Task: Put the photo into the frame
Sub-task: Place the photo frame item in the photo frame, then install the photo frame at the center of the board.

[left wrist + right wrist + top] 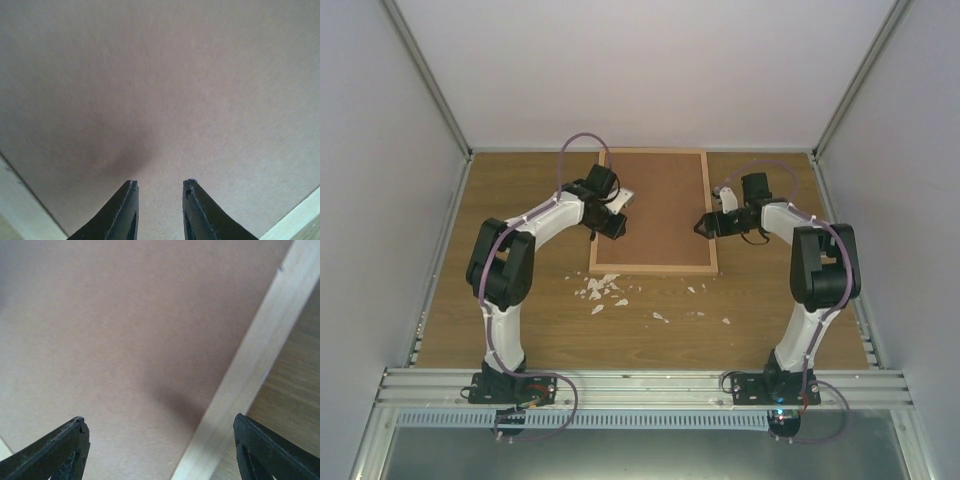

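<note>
Left pincer (160, 183), narrow, and right pincer (160, 418), wide, both empty, flank the frame (653, 268); its long axis runs up-picture.

A plain brown backing board (653, 205) is laid flat by the far edge of the wooden table (520, 330), midway between its side edges. Small white scraps (603, 290) are scattered on the table between the board and the near edge.
</note>
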`<state>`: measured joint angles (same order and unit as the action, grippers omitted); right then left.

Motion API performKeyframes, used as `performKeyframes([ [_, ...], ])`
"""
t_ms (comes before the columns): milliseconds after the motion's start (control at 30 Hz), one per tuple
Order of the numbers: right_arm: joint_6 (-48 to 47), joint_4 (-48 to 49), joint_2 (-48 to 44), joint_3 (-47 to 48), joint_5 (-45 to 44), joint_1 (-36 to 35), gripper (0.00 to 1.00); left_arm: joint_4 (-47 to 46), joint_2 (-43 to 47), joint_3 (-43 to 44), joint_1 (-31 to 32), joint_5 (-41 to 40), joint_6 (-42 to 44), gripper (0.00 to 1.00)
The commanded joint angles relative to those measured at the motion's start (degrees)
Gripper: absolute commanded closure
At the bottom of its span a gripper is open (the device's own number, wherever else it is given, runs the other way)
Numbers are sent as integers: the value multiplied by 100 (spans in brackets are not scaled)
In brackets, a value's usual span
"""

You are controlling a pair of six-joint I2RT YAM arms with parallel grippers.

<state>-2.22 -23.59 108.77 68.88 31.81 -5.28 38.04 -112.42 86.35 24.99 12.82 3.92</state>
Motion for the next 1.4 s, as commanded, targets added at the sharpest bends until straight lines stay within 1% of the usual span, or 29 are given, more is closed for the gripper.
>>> performKeyframes([
  [0,-227,143,-427,-40,108,-253,21,-244,-274,-355,39,-1,146,73],
  [267,-357,216,-437,16,112,-861,26,-158,-477,-769,51,-120,202,78],
  [433,-312,301,-333,67,114,-1138,27,-50,-538,-743,61,-107,210,78],
  [567,-220,424,-199,68,190,-1329,32,-18,-562,-801,56,-75,235,80],
  [633,-177,521,-136,56,250,-1417,34,-52,-466,-778,-3,182,260,80],
  [700,-170,596,-71,89,246,-1528,37,-181,-241,-740,-52,460,246,77],
  [867,-251,564,162,456,152,-1756,44,-208,313,-313,-173,1047,217,75],
  [967,-239,581,268,650,174,-1869,49,-210,649,-244,-345,1178,179,70],
  [1033,-235,621,350,737,204,-2003,50,-194,832,-327,-582,1287,156,66],
  [1200,-311,726,563,916,178,-2426,54,-160,1114,-745,-1272,1321,130,49],
  [1367,-407,786,860,1212,272,-2775,60,-77,1153,-1112,-1635,1061,292,38],
])
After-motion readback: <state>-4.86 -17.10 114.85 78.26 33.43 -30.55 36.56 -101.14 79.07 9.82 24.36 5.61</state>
